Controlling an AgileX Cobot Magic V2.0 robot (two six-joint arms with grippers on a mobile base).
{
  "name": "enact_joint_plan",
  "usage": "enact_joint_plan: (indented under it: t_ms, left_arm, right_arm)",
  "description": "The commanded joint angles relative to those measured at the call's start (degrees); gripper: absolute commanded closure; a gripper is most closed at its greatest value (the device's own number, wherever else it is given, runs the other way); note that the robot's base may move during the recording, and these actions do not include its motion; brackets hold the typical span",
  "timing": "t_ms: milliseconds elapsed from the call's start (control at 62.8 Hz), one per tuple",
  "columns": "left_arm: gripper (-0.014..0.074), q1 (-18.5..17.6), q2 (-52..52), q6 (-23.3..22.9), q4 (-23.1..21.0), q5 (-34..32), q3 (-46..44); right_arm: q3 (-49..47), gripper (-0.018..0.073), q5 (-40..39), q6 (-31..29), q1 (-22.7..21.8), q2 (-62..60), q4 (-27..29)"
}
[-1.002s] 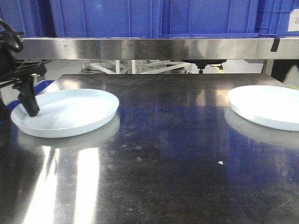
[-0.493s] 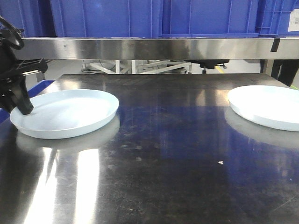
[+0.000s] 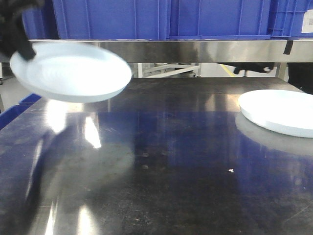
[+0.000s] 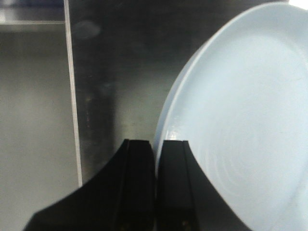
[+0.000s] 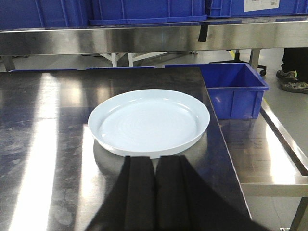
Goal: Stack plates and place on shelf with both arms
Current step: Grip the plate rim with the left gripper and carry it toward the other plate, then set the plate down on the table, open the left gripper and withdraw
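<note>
Plates (image 3: 71, 71): glossy white, faint blue tint, apparently alike, though 1 is blurred. Shelf (image 3: 195, 50): brushed silver-grey. Crates (image 3: 112, 19): ribbed blue. Tabletop (image 3: 171, 147): dark, reflective, blue-sheened. Fingers (image 4: 139, 183): plain black.

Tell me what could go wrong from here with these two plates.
1. The left claw grips the raised plate at only one spot on its rim, so the glossy plate may tilt or slip out.
2. The second plate lies close to the right edge of the table, so a rough landing on it might push it off.
3. The raised plate still has to reach the shelf and might knock against its front on the way.
</note>
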Motion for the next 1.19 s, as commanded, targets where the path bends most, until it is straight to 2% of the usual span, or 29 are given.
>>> enact_joint_plan:
  t_ms: [0, 127, 175, 286, 366, 493, 573, 875, 1082, 1178]
  left_arm:
    - [0.0507, -2.3, -4.7, 2.9, -4.8, 1.5, -1.9]
    - [0.0507, -7.0, -5.4, 5.1, -6.7, 6.0, -1.9]
    - [0.0506, -10.1, -5.2, 5.2, -6.7, 6.8, -1.9]
    - [0.0506, -17.0, -4.2, 5.3, -6.0, 5.4, -1.9]
    - [0.0506, -21.7, -2.6, 5.3, -3.7, 3.7, -1.9]
    - [0.0506, -25.6, 1.0, 5.3, -2.4, 3.2, -1.9]
    - [0.0506, -26.7, 3.4, 5.3, -2.4, 2.1, -1.9]
    - [0.0506, -26.6, 9.6, 5.1, -2.6, -2.3, -1.9]
    - [0.0505, -26.6, 11.0, 4.6, -3.0, -2.2, -1.9]
    - [0.0473, -26.6, 11.0, 4.6, -3.3, -1.6, -1.9]
  right_arm:
    - [-0.9, 0.0503, -4.8, 0.0, 0.0, -1.2, -0.5]
    - [-0.9, 0.0503, -4.5, 0.0, 0.0, -1.2, -0.5]
    - [-0.9, 0.0503, -4.3, 0.0, 0.0, -1.2, -0.5]
    - [-0.9, 0.0503, -3.7, 0.0, 0.0, -1.2, -0.5]
    - [-0.9, 0.0503, -3.5, 0.0, 0.0, -1.2, -0.5]
    - [-0.9, 0.0503, -3.5, 0.0, 0.0, -1.2, -0.5]
    - [-0.9, 0.0503, -3.5, 0.0, 0.0, -1.2, -0.5]
    - [-0.9, 0.0503, -3.5, 0.0, 0.0, -1.2, -0.5]
    - [-0.9, 0.0503, -3.5, 0.0, 0.0, -1.2, -0.5]
    - [-0.9, 0.0503, -3.5, 0.0, 0.0, -1.2, -0.5]
